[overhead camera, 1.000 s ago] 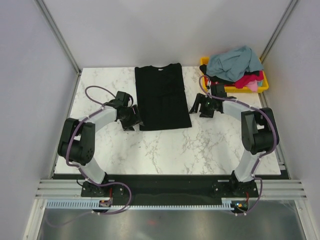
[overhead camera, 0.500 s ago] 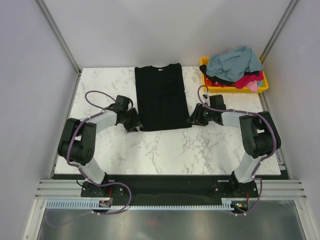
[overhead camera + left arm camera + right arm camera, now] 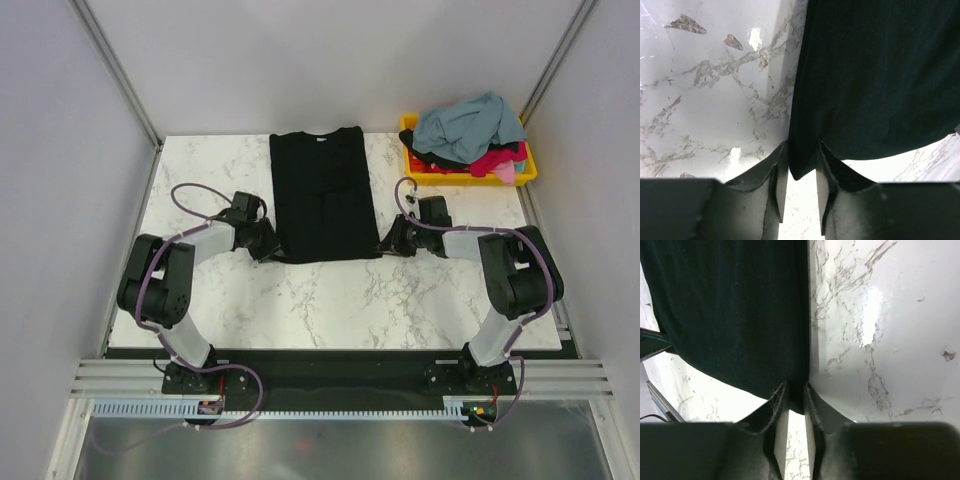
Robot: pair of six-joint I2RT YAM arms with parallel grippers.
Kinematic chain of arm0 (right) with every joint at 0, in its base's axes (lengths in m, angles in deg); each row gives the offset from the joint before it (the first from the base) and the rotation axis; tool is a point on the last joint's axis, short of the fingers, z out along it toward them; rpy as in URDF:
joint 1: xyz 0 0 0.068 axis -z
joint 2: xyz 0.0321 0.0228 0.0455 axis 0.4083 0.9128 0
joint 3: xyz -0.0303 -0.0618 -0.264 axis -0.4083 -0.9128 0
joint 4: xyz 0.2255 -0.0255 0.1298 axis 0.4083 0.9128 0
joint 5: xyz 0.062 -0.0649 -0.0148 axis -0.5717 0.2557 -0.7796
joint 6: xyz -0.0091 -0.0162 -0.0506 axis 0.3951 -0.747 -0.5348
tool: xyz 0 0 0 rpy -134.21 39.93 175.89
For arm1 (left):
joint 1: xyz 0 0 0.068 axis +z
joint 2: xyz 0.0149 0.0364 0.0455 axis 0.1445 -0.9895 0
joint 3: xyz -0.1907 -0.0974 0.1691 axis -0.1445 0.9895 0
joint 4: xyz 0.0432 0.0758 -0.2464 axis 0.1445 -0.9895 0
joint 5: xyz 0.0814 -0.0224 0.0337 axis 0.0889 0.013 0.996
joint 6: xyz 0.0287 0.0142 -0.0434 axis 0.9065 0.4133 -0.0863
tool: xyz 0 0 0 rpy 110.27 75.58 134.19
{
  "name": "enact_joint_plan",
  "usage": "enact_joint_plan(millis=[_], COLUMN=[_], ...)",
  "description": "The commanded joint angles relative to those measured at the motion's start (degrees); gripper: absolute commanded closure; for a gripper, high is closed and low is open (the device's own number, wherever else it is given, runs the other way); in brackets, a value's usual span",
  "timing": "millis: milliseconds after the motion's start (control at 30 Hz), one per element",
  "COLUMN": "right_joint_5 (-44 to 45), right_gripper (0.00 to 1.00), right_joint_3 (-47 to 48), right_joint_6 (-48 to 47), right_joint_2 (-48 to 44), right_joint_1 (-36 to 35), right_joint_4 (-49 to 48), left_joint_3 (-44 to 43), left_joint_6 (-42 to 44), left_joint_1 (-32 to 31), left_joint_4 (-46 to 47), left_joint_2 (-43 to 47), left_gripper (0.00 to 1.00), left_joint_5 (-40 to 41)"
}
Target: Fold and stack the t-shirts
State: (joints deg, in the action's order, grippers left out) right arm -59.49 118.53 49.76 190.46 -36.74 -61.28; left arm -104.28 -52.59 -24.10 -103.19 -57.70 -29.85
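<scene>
A large black t-shirt [image 3: 322, 195] lies flat in a long narrow fold on the middle of the marble table, collar at the far edge. My left gripper [image 3: 272, 243] is at its near left corner, and in the left wrist view the gripper [image 3: 799, 165] has narrowed onto that corner of the black cloth [image 3: 875, 75]. At the near right corner my right gripper [image 3: 388, 243] has its fingers nearly together [image 3: 796, 395], with the edge of the black t-shirt [image 3: 735, 310] pinched between them. More t-shirts, grey-blue [image 3: 468, 125], magenta-red [image 3: 497, 160] and pink [image 3: 507, 172], are heaped at the far right.
The heaped shirts sit in a yellow plastic bin [image 3: 440, 180] at the table's far right corner. Bare marble table [image 3: 330, 300] lies between the shirt's near hem and the arm bases. Grey walls with metal rails close in the left, far and right sides.
The right gripper has moved to the shirt's near right corner, and both grippers have narrowed from wide open onto the cloth. The shirt itself has not moved.
</scene>
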Motion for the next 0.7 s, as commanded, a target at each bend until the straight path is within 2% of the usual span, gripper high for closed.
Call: enact_joint_plan(millis=[0, 67, 133, 167, 300, 400, 667], right_joint_5=[2.98, 3.07, 3.07, 3.07, 2.63, 2.63, 3.86], right_gripper=[0.79, 0.84, 0.94, 1.00, 1.00, 1.00, 1.00], right_joint_3=[-2.67, -2.84, -2.75, -2.67, -2.93, -4.16, -8.47], right_joint_6=[-1.29, -1.12, -0.94, -0.85, -0.33, 0.20, 4.07], right_joint_2=[2.37, 2.46, 2.63, 2.55, 1.15, -3.16, -22.66], right_joint_1=[-1.15, -1.15, -1.07, -1.07, -1.24, -1.24, -1.94], right_joint_4=[5.74, 5.74, 4.35, 4.33, 4.33, 5.21, 14.16], left_joint_3=[1.14, 1.05, 0.88, 0.96, 1.31, 2.72, 8.17], left_joint_6=[-1.63, -2.07, -2.42, -2.51, -2.34, -2.33, -4.62], left_joint_1=[-0.56, -0.64, -0.73, -0.73, -1.26, -1.61, -5.20], left_joint_4=[0.89, 1.33, 1.59, 1.68, 1.42, -1.47, -9.82], left_joint_2=[-1.80, -1.98, -2.07, -2.07, 0.30, 5.04, 24.00], left_gripper=[0.66, 0.74, 0.98, 0.98, 0.98, 0.98, 0.98], left_joint_5=[0.27, 0.27, 0.53, 0.71, 0.88, 1.76, 2.11])
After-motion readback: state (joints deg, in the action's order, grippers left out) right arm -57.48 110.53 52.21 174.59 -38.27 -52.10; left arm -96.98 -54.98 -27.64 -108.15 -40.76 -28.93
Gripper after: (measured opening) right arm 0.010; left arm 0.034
